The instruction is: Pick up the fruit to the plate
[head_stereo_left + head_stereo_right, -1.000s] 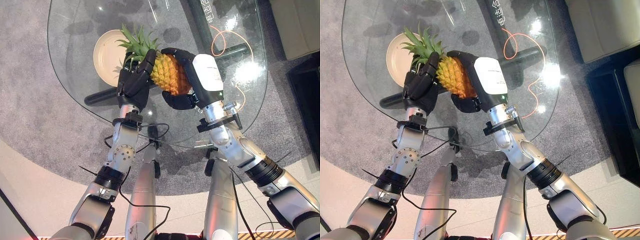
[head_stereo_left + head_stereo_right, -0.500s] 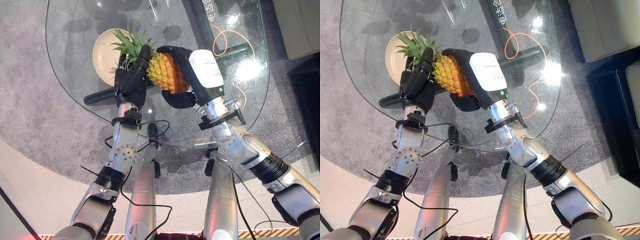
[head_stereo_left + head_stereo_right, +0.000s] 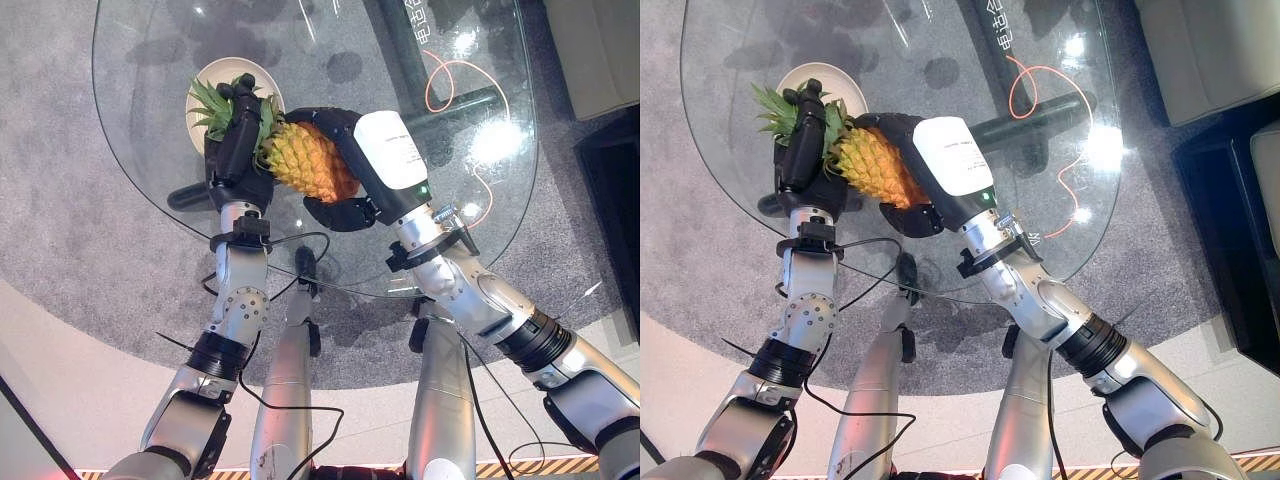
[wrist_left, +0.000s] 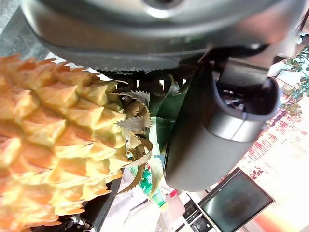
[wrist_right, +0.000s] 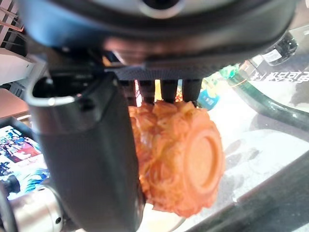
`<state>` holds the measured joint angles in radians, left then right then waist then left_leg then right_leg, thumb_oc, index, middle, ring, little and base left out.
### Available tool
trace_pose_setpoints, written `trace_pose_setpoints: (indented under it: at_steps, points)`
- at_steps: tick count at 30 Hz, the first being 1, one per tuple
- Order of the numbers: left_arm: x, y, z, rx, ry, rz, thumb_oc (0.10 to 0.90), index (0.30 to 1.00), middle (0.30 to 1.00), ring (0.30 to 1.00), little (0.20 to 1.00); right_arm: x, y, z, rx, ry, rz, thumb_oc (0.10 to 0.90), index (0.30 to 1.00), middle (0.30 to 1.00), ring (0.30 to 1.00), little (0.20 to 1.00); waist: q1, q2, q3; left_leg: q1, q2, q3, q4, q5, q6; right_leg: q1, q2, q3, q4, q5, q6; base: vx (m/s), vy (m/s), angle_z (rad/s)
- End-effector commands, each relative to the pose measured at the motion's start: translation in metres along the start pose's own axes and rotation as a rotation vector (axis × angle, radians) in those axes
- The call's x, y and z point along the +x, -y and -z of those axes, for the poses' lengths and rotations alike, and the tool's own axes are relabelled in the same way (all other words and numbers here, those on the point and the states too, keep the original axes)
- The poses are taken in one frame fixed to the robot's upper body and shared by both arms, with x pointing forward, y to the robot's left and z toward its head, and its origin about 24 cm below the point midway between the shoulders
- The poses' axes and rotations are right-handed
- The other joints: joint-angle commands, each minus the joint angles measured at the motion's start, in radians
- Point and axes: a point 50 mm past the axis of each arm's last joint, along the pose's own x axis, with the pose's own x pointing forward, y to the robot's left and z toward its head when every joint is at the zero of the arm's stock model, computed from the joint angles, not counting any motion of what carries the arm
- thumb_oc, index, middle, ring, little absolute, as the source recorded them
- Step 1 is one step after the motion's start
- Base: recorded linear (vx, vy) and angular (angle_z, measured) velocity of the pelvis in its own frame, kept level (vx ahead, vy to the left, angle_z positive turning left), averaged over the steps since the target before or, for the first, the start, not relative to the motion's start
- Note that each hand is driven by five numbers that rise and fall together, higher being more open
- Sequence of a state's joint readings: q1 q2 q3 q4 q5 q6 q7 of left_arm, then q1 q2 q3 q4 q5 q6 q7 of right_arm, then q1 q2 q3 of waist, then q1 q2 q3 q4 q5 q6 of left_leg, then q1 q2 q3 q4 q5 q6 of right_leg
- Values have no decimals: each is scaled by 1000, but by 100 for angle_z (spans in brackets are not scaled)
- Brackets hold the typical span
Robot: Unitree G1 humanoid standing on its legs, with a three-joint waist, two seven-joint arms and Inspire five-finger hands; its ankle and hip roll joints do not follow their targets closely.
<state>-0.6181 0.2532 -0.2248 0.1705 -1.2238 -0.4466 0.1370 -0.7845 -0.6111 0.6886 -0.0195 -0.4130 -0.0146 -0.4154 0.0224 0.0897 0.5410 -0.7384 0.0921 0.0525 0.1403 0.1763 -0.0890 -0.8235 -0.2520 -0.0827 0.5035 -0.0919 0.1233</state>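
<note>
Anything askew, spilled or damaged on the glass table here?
Nothing stands out. The pineapple looks intact, held on its side between the left hand and right hand, its crown over the plate on the glass table.

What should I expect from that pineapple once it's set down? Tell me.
The pineapple probably keeps its shape: its rind looks hard. Held between the left hand and right hand, it may be heavy. Its rounded body could roll on the plate.

Bright overhead light, glare spots on glass table (image 3: 480, 140), blurred wrist close-ups
</note>
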Motion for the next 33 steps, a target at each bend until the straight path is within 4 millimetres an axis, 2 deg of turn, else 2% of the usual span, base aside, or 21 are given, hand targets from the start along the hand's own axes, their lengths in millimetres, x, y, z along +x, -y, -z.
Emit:
trace_pose_setpoints:
  at_steps: [1,5,6,7,8,26,33]
  points:
    - [10,63,-24,-30,155,334,100,300,300,300,200,33,44,-56,28,312,223,100,300,300,300,200,11,-17,-21,-9,-59,5,107,-125,21,57,16,-89,-173,109,4,0,0,0]
    - [10,63,-25,-32,163,330,100,300,300,300,200,33,44,-56,35,301,235,100,300,300,300,200,10,-17,-21,-6,-59,5,104,-123,22,58,17,-88,-175,110,4,0,0,0]
    - [10,63,-25,-34,165,328,100,300,300,300,200,33,45,-55,38,295,240,243,422,422,422,343,10,-16,-21,-6,-59,6,103,-123,22,57,17,-87,-175,111,4,0,0,0]
    - [10,62,-25,-34,166,327,100,300,300,300,200,32,45,-54,45,289,248,600,728,728,728,700,9,-16,-21,-6,-59,6,102,-123,22,57,16,-87,-176,111,4,0,0,0]
    - [10,62,-25,-35,168,328,100,300,300,300,200,32,45,-54,47,287,255,800,900,900,900,900,9,-16,-21,-6,-59,7,102,-123,22,57,17,-88,-177,111,4,0,0,0]
    - [10,59,-33,40,244,269,100,300,300,300,200,30,47,-51,63,268,285,800,900,900,900,900,8,-14,-21,5,-58,9,84,-116,20,64,17,-87,-183,112,5,0,0,0]
    - [9,52,-44,27,333,166,100,300,300,300,200,29,47,-50,60,266,285,800,900,900,900,900,10,-13,-21,8,-59,8,77,-113,19,68,18,-88,-187,109,4,0,0,0]
